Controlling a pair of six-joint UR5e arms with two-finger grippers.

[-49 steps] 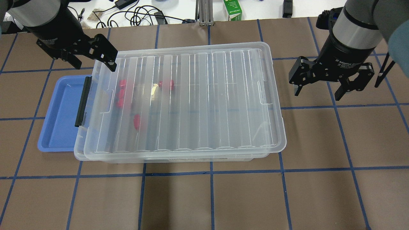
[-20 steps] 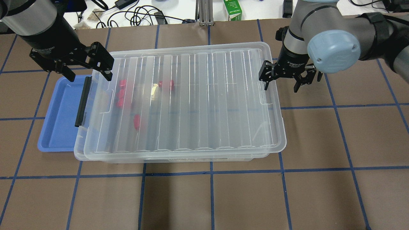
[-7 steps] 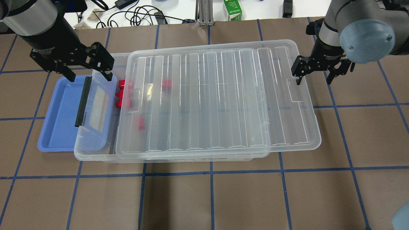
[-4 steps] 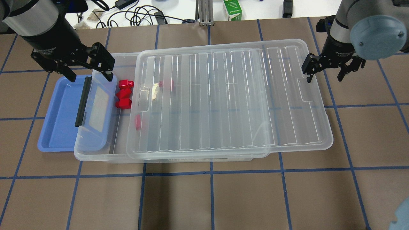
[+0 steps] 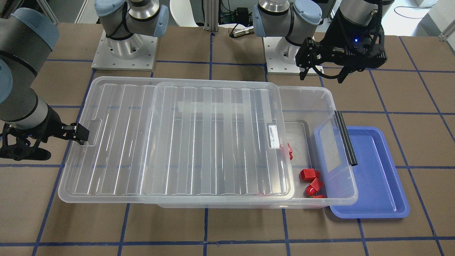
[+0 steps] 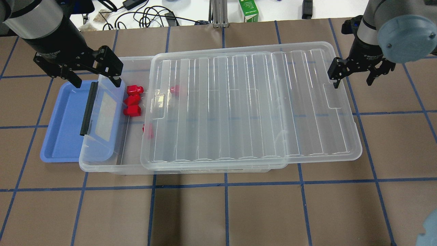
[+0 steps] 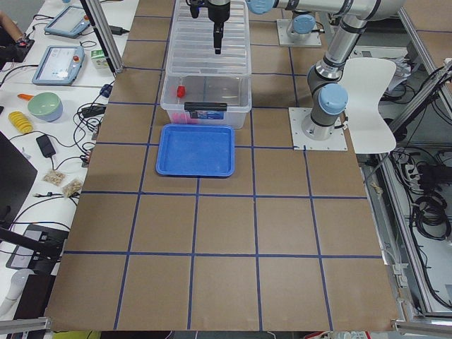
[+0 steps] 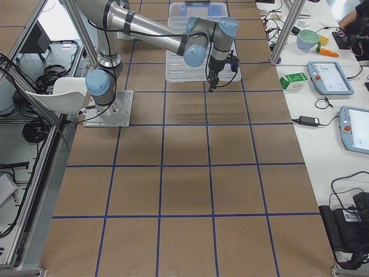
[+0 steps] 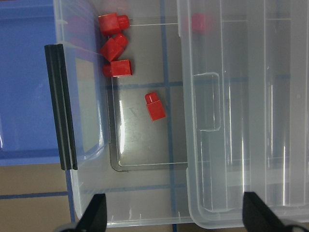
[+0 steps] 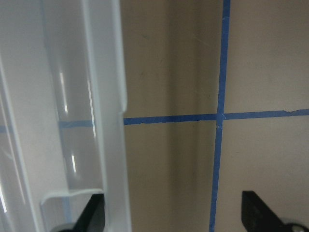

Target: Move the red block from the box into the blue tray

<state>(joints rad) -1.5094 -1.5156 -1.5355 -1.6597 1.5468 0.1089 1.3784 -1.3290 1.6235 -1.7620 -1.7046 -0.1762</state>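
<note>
Sliding the lid (image 6: 252,106) off with the right gripper (image 6: 352,81): jaws spread, one finger hooked at the lid's end notch, clamping nothing, so pull flat and slow or it may slip out. The red block (image 9: 155,106) lies on the box (image 6: 102,165) floor right at the lid's edge, apart from the three-block cluster (image 6: 132,101). Clear it fully before the left gripper (image 6: 97,81), open and empty near the blue tray (image 6: 65,119), descends.

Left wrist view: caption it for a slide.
Box, lid half off, red blocks exposed, blue tray at its end.
</note>
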